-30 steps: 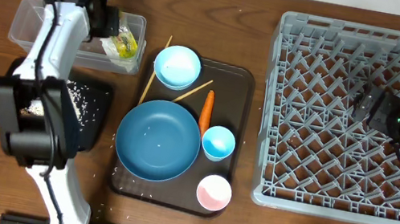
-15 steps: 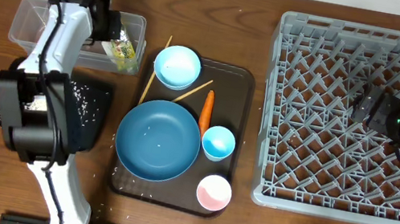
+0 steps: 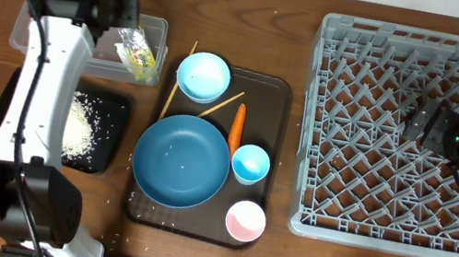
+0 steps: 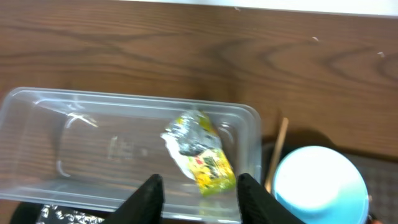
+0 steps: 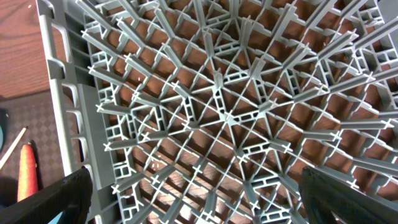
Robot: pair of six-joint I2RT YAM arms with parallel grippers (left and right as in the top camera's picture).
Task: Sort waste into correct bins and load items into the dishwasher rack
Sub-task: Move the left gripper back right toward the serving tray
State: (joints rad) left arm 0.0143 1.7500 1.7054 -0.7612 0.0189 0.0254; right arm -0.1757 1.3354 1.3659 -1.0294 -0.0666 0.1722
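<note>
- Holding the left gripper (image 4: 200, 182) over the clear plastic tub (image 4: 93, 143), fingers parted and clamping nothing.
- Showing the crinkled yellow-green and silver wrapper (image 4: 199, 152) lying loose inside the tub, just ahead of the left gripper, in line with the gap between its fingers and touching neither.
- Showing the light blue bowl (image 4: 320, 180) off to the right of the left gripper, outside the tub, with a thin wooden chopstick (image 4: 277, 149) lying between tub and bowl.
- Showing loose white rice (image 3: 80, 127) heaped on the shallow black tray (image 3: 117, 105), back from the left gripper toward its arm's base.
- Spreading the right gripper (image 5: 196, 177) wide and empty, hovering above the grey dishwasher rack (image 5: 217, 112), upright pegs directly beneath it.
- Showing the orange carrot (image 5: 26, 171) well to the left of the right gripper, beyond the rack's wall.
- Resting on the dark grey serving tray (image 3: 278, 90), between the two grippers: carrot, dark blue plate (image 3: 181, 161), small light blue cup (image 3: 251, 163) and small pink cup (image 3: 245, 220).
</note>
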